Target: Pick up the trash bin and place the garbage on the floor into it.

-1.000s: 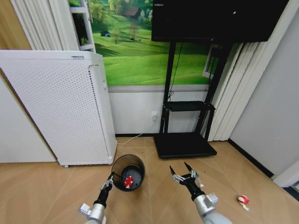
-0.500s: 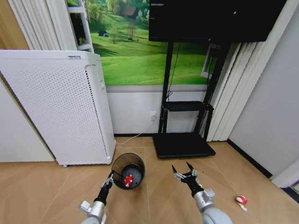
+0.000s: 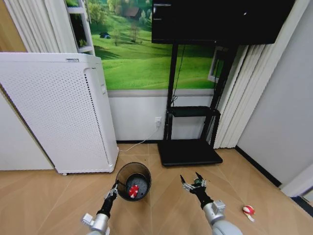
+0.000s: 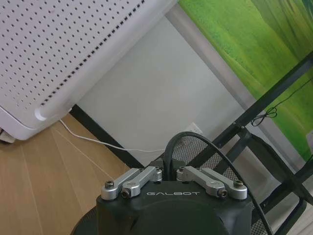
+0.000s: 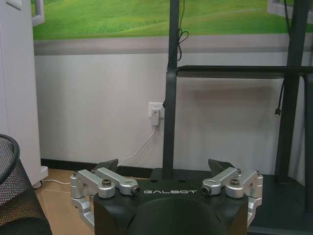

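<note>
The trash bin (image 3: 133, 180), a black wire-mesh basket, stands on the floor (image 3: 49, 200) in front of me. One red-and-white piece of garbage (image 3: 133, 190) lies inside it. My left gripper (image 3: 114, 191) is shut on the bin's near left rim, and the mesh (image 4: 222, 166) shows just past that gripper (image 4: 166, 169). My right gripper (image 3: 193, 183) hangs to the right of the bin, open, with nothing between its fingers (image 5: 166, 166). A small greenish speck sits at its tips; I cannot tell what it is. Another red-and-white piece (image 3: 248, 210) lies on the floor at the far right.
A tall white perforated appliance (image 3: 58, 112) stands at the left against the wall. A black TV stand (image 3: 188, 152) with a flat base sits behind the bin, and a white cord (image 3: 137, 144) runs along the floor. Curtains and a grey wall close off the right.
The whole picture has shifted a little, so the camera moved. My right gripper has moved a little beside the bin, and the left grip on the rim is unchanged.
</note>
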